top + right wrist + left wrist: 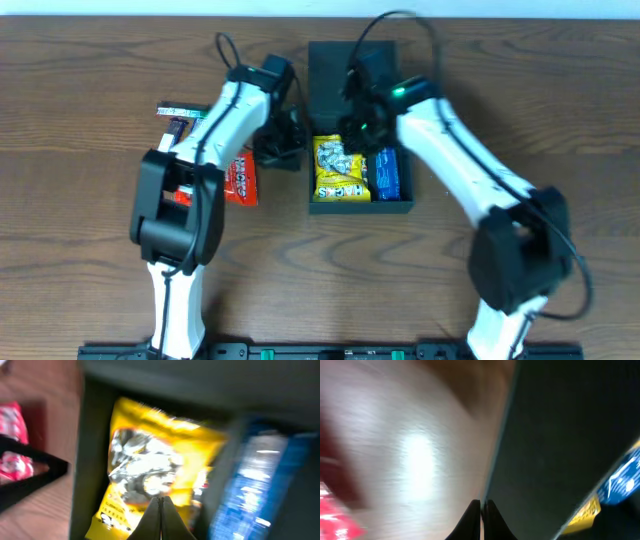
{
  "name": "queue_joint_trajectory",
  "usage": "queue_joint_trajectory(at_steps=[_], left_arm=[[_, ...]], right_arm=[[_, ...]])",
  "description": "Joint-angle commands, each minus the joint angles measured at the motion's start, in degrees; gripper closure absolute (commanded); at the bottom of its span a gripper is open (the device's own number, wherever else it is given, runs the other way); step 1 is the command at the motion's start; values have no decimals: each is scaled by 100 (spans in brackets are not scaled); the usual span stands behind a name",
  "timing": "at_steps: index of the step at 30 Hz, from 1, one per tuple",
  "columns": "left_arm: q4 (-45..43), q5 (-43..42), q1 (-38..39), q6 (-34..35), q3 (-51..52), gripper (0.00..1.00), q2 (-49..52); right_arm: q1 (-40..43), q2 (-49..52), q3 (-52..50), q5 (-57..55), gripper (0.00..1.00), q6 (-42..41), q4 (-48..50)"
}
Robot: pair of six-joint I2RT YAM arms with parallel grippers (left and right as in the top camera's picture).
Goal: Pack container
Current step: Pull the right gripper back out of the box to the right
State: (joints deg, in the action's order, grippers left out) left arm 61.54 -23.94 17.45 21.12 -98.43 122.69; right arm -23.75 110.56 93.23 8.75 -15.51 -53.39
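The container (352, 75) is a dark box in the middle of the table, its flap lid folded back at the far side. A yellow packet (338, 170) and a blue packet (388, 172) lie inside it. My left gripper (288, 140) is shut and holds nothing, just outside the box's left wall. In the left wrist view the left gripper (481, 505) is above where that dark wall (560, 435) meets the table. My right gripper (358, 125) hangs over the box. Seen from the right wrist, the right gripper (161, 500) is shut and empty, close above the yellow packet (150, 460), with the blue packet (260, 485) to its right.
A red packet (240, 180) lies on the wooden table left of the box, partly under the left arm. More small packets (180, 112) sit farther left. Both arm bases stand at the near edge.
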Motion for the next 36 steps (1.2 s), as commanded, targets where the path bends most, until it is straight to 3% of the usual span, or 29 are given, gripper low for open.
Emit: queue_joint_trajectory(at_steps=[1,9,15,27,36], left_arm=[[-35,551,-339,-37,-293,94,-616],[-238,1799,-1259,-37,-304,94,-1493],[-232,1797,-1998,-63,-304,94,-1620],[-354,1862,-2081,-402,-304,94,-1620],[-374,1862,-2083,-402,-304,94,-1620]], right_arm=[[363,-520,164,-168,98,22,-24],[1200,-1084,164,-579,99,295,-219],[1729,-927,20,-577,98,297,-361],[1766,232,-474,-433,99,225,-468],[1631,817,-474,654,98,232,85]])
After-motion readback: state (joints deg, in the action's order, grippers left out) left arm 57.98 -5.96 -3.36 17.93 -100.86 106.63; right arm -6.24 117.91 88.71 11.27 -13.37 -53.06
